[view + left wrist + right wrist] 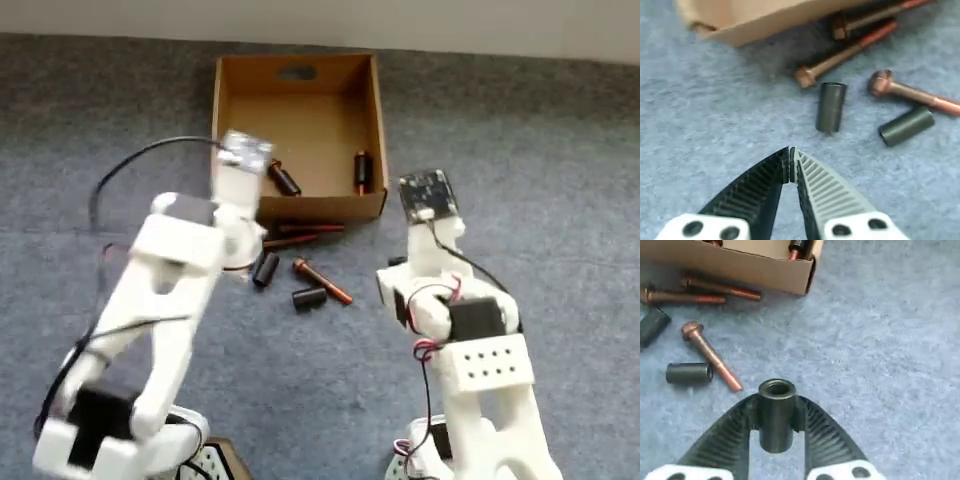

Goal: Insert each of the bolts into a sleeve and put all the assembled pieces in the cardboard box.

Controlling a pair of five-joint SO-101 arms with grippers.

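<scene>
- Two assembled pieces lie in the cardboard box (310, 125): one piece (283, 180) near its front-left corner as the high view shows it, the other piece (362, 172) against its right wall.
- We see the right claw (777, 404) clenched on a black sleeve. This held sleeve (776, 425) stands upright between the ribbed fingers (735, 440), its open bore toward the wrist camera. The claw hangs above the grey bench (880, 365), out from the box's front-right corner.
- We find the left claw (791, 165) clenched on nothing, its tips pressed together. It sits low over the bench, just short of the first loose sleeve (831, 107).
- Three bolts lie loose on the bench. The first bolt (865, 20) and the second bolt (840, 57) lie roughly parallel along the box's front wall, heads pointing the same way.
- The third bolt (912, 92) lies farther out. Its head is near the first loose sleeve, and the second loose sleeve (906, 126) is just beside its shank.
- Both loose sleeves lie on their sides, apart from each other.
</scene>
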